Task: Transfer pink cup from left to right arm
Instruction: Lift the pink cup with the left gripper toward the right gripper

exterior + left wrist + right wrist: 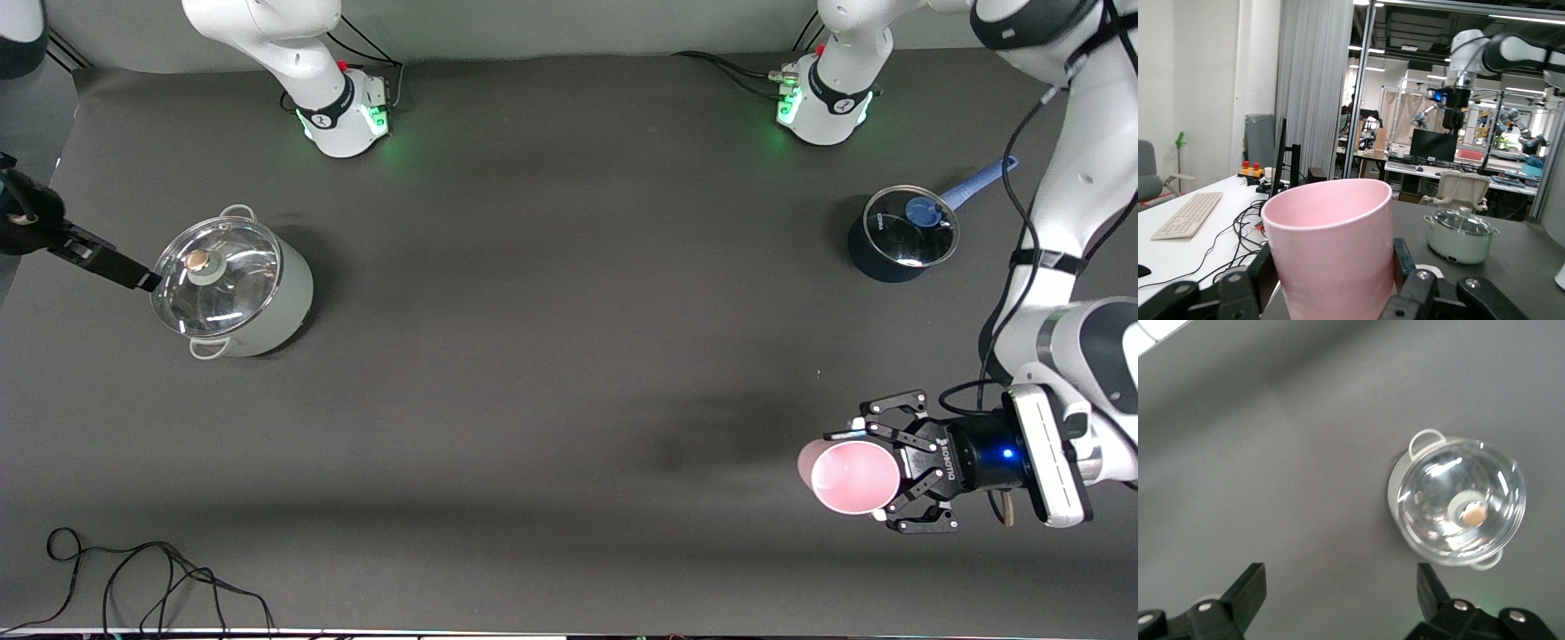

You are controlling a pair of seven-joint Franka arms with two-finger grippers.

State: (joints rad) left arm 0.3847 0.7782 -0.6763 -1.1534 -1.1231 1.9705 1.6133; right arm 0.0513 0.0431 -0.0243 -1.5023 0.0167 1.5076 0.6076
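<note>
The pink cup [849,477] is held upright in the air over the table at the left arm's end, mouth up. My left gripper [861,476] lies level and is shut on the cup's sides. In the left wrist view the pink cup [1331,247] fills the space between the fingers [1401,257] of the left gripper [1333,270]. My right gripper [133,276] hangs at the right arm's end of the table, beside the pale green pot. In the right wrist view the right gripper [1340,587] is open, with only bare table between its fingers [1248,590].
A pale green pot with a glass lid [231,289] stands at the right arm's end, and shows in both wrist views [1458,503] [1460,235]. A dark blue saucepan with a lid and a blue handle [902,233] stands near the left arm's base. A black cable [133,578] lies by the front edge.
</note>
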